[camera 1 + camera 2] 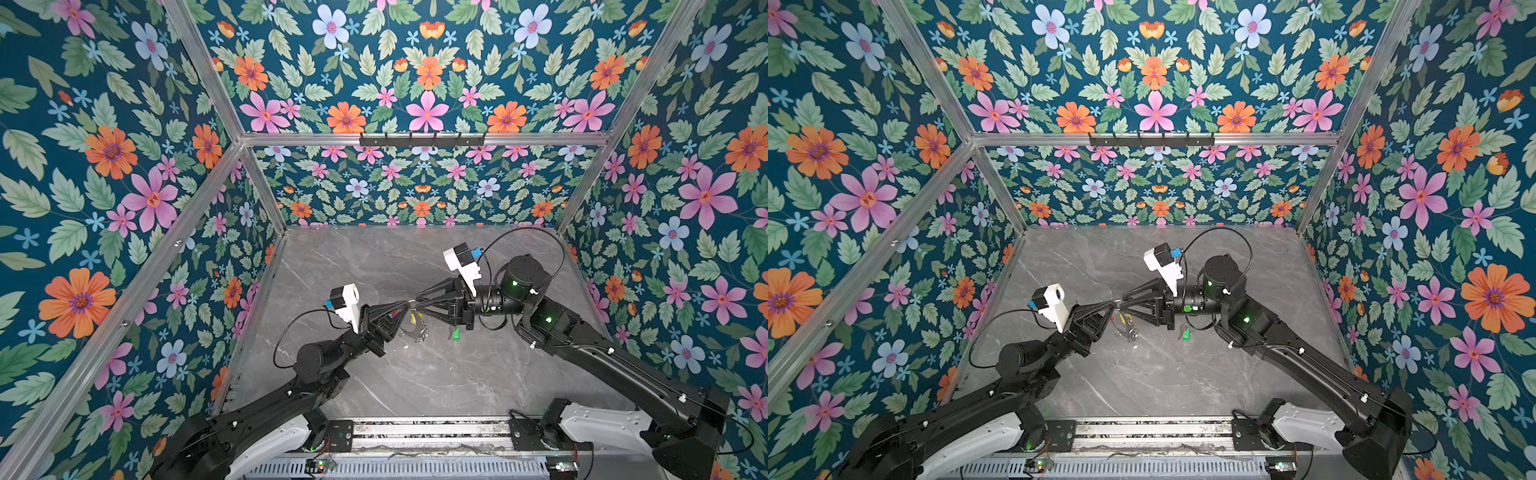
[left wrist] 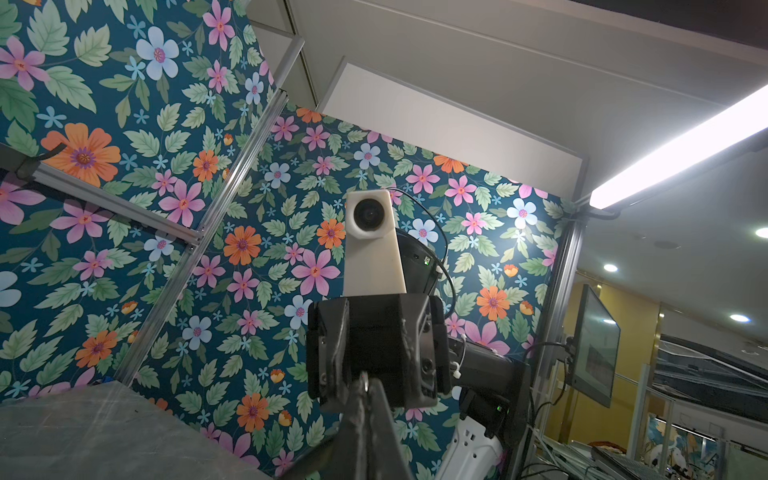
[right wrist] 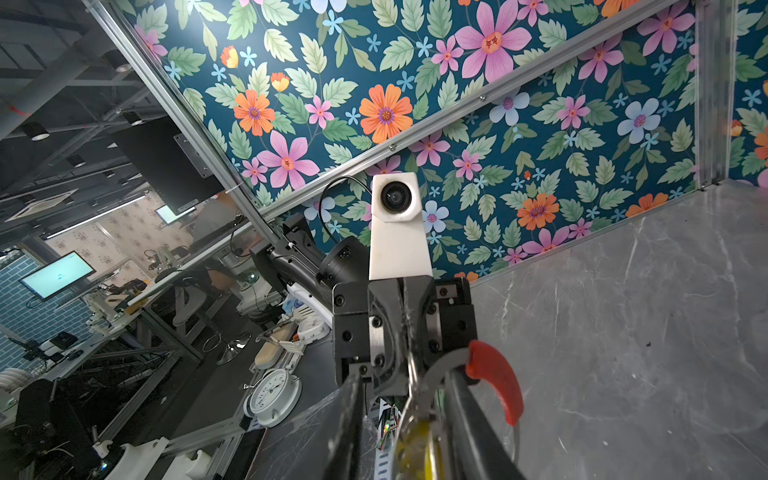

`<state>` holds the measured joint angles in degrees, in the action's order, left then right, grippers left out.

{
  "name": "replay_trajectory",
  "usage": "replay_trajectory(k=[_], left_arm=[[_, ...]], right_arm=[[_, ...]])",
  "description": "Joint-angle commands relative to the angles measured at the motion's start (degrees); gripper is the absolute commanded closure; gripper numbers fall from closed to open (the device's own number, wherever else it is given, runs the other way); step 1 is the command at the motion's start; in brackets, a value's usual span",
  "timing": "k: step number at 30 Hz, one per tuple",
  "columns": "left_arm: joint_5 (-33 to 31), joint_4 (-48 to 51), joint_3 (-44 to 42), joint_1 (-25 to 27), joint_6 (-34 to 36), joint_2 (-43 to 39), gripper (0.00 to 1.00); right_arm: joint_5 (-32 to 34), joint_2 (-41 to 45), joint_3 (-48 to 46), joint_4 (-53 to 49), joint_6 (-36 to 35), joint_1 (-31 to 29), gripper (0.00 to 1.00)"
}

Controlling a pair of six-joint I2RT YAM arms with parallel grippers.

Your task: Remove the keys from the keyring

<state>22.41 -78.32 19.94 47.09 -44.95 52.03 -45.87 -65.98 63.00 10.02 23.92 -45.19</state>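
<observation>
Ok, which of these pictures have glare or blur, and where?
Left wrist view: the ceiling light strip is blown out white, and the left end effector up close is soft. Right wrist view: the yellow key tag is a near blur; the red part of the keyring is sharper. In both top views: even light, no glare.

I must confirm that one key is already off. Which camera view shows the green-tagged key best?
Both top views show it best: the green-tagged key lies in the open on the table, apart from the keyring, small but unblocked. Neither wrist view shows it.
</observation>
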Motion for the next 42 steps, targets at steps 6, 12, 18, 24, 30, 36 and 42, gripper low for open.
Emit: replay_trajectory(k=[6,12,18,24,30,36,42], left_arm=[[-0.17,-1.05,0.49,-0.02,0.59,0.09,1.00],[-0.02,-0.28,0.50,-0.03,0.07,-0.38,1.00],[-0.03,13.31,1.14,-0.14,0.37,-6.23,0.67],[3.14,33.34,6.17,-0.33,2.83,-9.87,0.62],[8.03,47.04,11.94,-1.29,2.96,-7.84,0.62],[10.45,56.28,16.50,-1.39,5.63,-8.33,0.67],[13.50,62.95,20.49,-1.36,7.80,-6.30,0.67]], right_arm=[[-0.50,-0.35,0.89,-0.97,-1.41,-0.53,0.85],[0.83,0.29,2.00,-5.23,-3.79,-0.60,1.00],[1.59,0.78,7.32,-21.93,-12.91,0.43,1.00],[0.99,-0.49,12.15,-36.84,-22.58,2.29,1.00],[2.44,-2.17,17.25,-47.49,-29.92,2.29,1.00],[3.29,-3.73,20.58,-52.17,-33.15,2.30,1.00],[3.93,-4.16,22.38,-54.21,-34.43,2.30,1.00]])
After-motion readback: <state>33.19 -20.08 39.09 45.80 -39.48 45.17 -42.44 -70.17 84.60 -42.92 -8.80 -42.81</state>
